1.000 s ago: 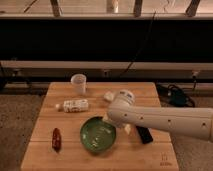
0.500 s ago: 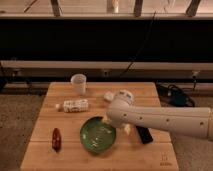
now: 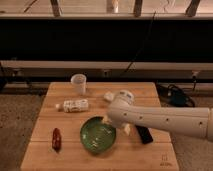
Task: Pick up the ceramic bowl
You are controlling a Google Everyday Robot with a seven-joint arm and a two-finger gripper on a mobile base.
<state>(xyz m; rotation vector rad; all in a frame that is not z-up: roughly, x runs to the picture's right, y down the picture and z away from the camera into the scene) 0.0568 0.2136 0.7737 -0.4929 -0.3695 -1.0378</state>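
Note:
The ceramic bowl point(image 3: 98, 135) is round, shallow and glossy green with pale streaks inside. It sits on the wooden table point(image 3: 60, 160) near the front middle. My white arm point(image 3: 165, 120) reaches in from the right. My gripper point(image 3: 107, 121) is at the bowl's right rim, mostly hidden behind the arm's rounded end.
A small white cup point(image 3: 78, 83) stands at the back of the table. A white bottle point(image 3: 74, 105) lies on its side left of the bowl. A red-brown object point(image 3: 56, 139) lies at the front left. A black object point(image 3: 144, 134) lies under the arm. A small pale item point(image 3: 109, 96) lies behind it.
The arm has stayed at the bowl's right rim. The bowl and other objects have not moved.

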